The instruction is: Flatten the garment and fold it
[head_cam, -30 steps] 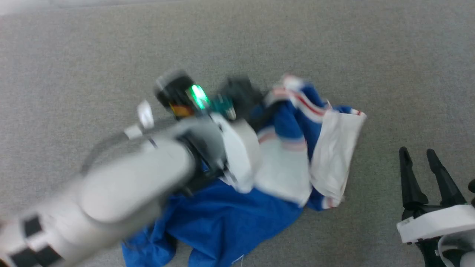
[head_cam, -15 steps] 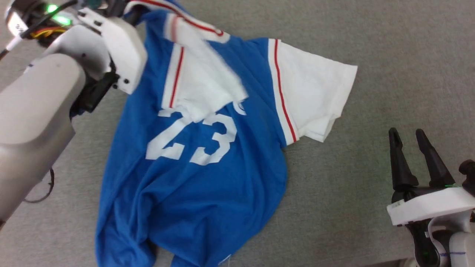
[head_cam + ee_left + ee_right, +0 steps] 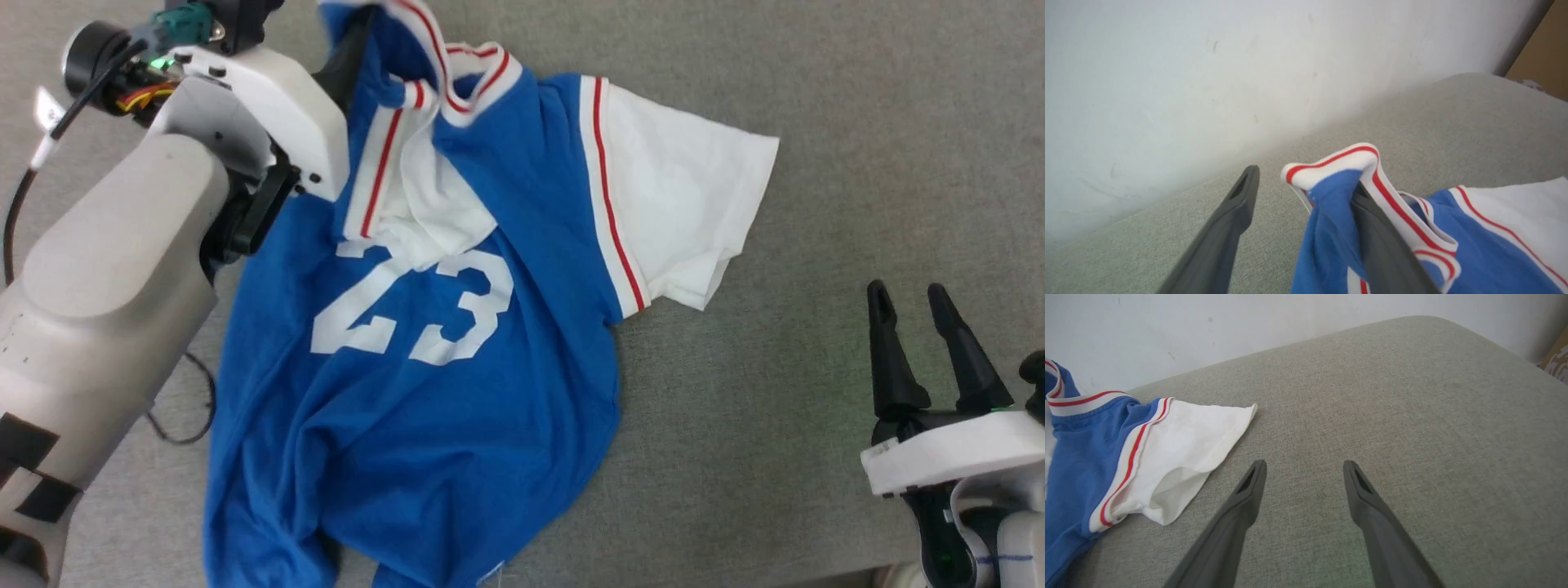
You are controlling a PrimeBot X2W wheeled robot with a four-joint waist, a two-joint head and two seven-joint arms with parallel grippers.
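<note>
Royal-blue jersey T-shirt with white short sleeves (image 3: 457, 392) lies print-up on the grey woven-fabric surface (image 3: 816, 98), collar end toward the white wall (image 3: 1208, 61), hem toward the robot. Left gripper (image 3: 1304, 179) is at the collar end with its fingers spread wide, pinching nothing. The red-and-white striped collar (image 3: 1331, 163) is draped over one finger and propped off the surface, so I read that as cloth hung up on the finger, not a grip. Makes sense as a hold point: the collar is the far end, good for stretching the body out lengthways. Right gripper (image 3: 1304, 463) is wide open and empty, hovering over bare surface near the spread white sleeve (image 3: 686, 204) but apart from it. It looks parked clear of the cloth and handy for that side. Flattening isn't done, in my view. The other white sleeve (image 3: 424, 212) is flopped inward across the chest above the white "23" (image 3: 416, 306), and the hem end is rumpled.
</note>
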